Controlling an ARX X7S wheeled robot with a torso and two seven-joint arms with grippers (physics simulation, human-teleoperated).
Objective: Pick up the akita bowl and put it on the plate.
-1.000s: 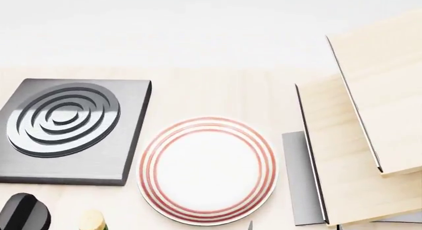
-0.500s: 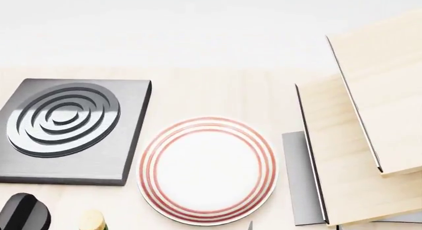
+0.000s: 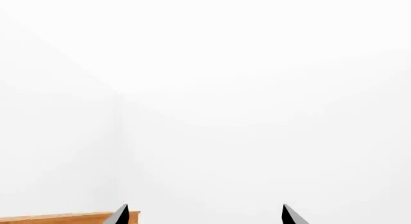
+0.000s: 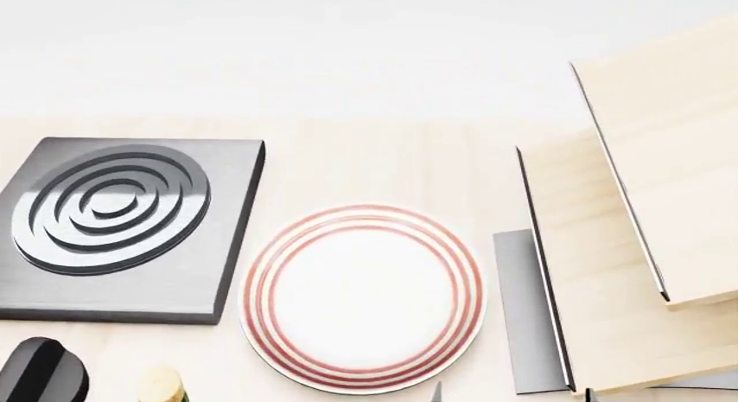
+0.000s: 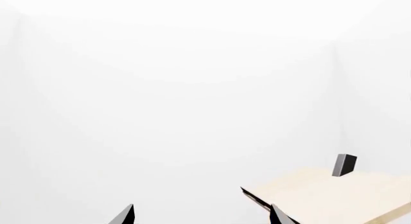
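Nothing has shifted over the last second — the plate (image 4: 362, 298) sits bare beside the burner (image 4: 116, 225). The akita bowl is nowhere in view. Left gripper (image 3: 204, 215) and right gripper (image 5: 202, 215) both hang spread apart, empty — no approach begun.

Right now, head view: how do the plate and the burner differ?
The plate is round and white with red rim rings; the burner is a dark grey square slab. The plate's middle is plain and flat; the burner has raised concentric rings. Both lie flat on the table, side by side.
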